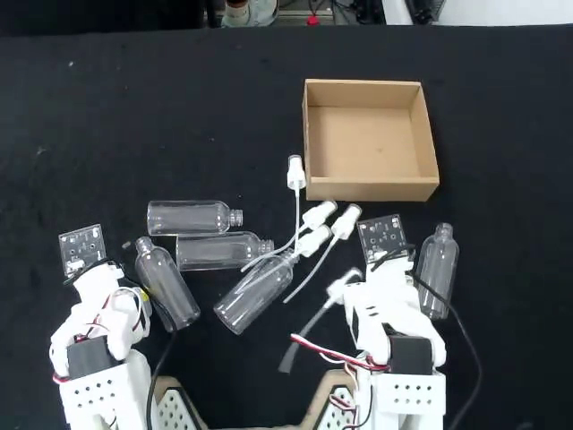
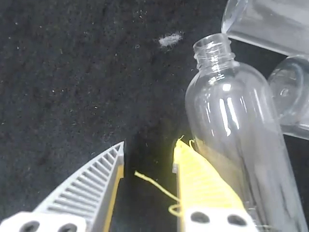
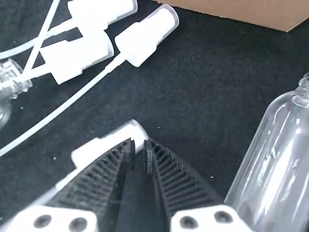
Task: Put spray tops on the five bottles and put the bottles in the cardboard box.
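Left gripper (image 2: 148, 145), fingers parted, sits beside an uncapped bottle (image 2: 227, 111), apparently for grasping; right gripper (image 3: 139, 142), fingers nearly closed and empty, overlies a spray top (image 3: 104, 140).

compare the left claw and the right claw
The left claw is open; the right claw is shut. The left is white and yellow, the right black. The left sits by a bottle, the right by a spray top. Both hold nothing.

Left claw (image 2: 148, 150) low, fingers partly apart; right claw (image 3: 139, 145) low, fingers all but together.
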`<state>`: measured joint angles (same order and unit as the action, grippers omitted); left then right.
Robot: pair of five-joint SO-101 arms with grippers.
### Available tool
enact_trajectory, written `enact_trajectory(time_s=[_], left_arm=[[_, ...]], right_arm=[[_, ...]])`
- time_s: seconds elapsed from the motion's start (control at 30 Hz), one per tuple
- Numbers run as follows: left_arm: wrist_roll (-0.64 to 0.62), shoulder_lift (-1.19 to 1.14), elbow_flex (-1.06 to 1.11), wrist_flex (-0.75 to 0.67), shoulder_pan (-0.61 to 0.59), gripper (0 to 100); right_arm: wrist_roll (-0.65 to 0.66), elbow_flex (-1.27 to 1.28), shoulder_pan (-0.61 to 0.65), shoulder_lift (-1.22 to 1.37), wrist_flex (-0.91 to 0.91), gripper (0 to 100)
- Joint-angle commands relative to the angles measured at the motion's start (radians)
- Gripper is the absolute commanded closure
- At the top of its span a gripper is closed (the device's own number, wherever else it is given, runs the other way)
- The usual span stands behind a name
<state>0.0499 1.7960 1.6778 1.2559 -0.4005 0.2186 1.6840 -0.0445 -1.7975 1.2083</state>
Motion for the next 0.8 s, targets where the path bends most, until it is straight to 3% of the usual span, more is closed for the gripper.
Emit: enact_trajectory(time_s=[0.0,0.77], left_arm=[[-0.006,0.005,0.022,0.006,-0.008,84],[-0.003,0.006,0.022,0.006,-0.01,83]], right_arm=[[-0.002,-0.001,0.011,-0.094,0.006,97.6],[-0.003,0.001,0.075,-0.096,0.005,97.3]])
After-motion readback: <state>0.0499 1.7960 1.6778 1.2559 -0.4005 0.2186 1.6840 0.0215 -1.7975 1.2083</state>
